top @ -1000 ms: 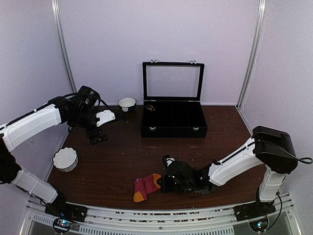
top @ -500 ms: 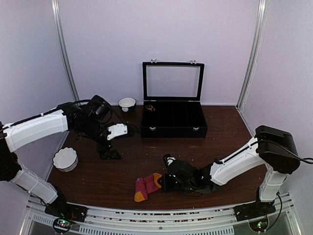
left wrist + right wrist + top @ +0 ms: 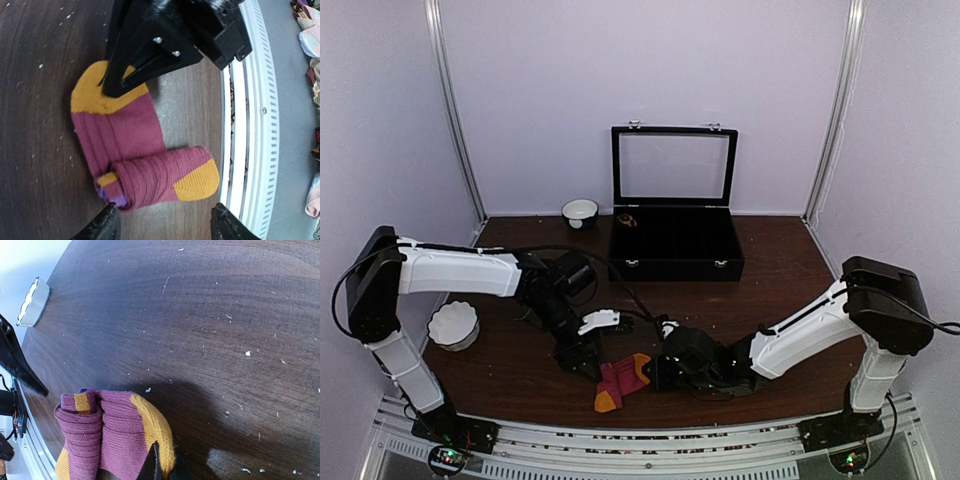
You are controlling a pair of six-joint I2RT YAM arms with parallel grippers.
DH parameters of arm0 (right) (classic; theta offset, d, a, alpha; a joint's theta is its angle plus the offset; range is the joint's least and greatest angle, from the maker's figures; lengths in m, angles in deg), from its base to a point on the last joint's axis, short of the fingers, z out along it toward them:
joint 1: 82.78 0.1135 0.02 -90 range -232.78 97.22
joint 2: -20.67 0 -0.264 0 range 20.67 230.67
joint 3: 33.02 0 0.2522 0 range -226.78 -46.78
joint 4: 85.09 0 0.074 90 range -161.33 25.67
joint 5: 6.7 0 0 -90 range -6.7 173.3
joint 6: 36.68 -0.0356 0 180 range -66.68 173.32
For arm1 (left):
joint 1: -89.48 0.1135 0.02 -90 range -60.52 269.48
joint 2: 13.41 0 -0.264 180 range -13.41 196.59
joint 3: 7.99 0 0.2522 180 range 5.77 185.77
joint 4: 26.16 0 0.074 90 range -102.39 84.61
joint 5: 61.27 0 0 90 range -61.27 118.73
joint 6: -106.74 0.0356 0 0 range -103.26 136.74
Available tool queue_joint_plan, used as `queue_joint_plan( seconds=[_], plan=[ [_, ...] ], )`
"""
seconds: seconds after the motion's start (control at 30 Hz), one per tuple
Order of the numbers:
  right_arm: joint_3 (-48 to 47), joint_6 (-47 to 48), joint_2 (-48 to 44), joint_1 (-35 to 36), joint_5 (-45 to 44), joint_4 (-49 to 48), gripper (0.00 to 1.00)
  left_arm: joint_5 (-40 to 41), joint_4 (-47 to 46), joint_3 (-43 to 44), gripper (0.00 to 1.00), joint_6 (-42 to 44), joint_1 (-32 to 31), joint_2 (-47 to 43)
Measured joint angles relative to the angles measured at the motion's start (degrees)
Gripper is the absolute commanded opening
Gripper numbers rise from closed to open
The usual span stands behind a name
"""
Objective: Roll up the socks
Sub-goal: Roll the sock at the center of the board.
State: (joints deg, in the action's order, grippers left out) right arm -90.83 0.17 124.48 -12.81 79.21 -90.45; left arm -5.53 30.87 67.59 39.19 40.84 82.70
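Observation:
A magenta-red pair of socks (image 3: 617,381) with orange toes lies near the table's front edge, one end rolled into a short tube (image 3: 150,182) showing purple and orange stripes. My right gripper (image 3: 652,372) is shut on the flat end's orange toe (image 3: 155,432), pinning it low against the table; in the left wrist view it is the black wedge (image 3: 165,45). My left gripper (image 3: 165,227) hovers over the rolled end, open, with one fingertip on each side of the roll and no contact that I can see.
A black case (image 3: 675,258) with its glass lid raised stands at the back centre, a small bowl (image 3: 580,211) to its left. A white scalloped bowl (image 3: 453,324) sits at the left. The ribbed white table rail (image 3: 250,125) runs right beside the socks.
My left arm has swung from the back left forward and down to the socks, and its jaws have narrowed. The right gripper and the socks have stayed put.

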Motion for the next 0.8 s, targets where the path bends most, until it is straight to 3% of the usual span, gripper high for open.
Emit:
queue_joint_plan(
  seconds=[0.33, 0.53, 0.67, 0.8],
  plan=[
    [0.1, 0.0, 0.0, 0.0, 0.0, -1.1, 0.03, 0.6, -4.5, 0.1, 0.58, -1.4, -1.3, 5.8],
    [0.1, 0.0, 0.0, 0.0, 0.3, -2.2, 0.02, 4.0, -6.0, 0.2, 0.66, -1.6, -1.3, 6.0],
    [0.3, 0.0, 0.0, 0.0, 0.5, -2.9, 0.02, 6.0, -5.7, 0.2, 0.77, -1.4, -1.3, 4.3],
    [1.0, -0.2, 0.0, 0.0, 0.9, -3.7, 0.02, 6.7, -5.5, 0.2, 0.78, -1.1, -1.3, 0.3]
  ],
)
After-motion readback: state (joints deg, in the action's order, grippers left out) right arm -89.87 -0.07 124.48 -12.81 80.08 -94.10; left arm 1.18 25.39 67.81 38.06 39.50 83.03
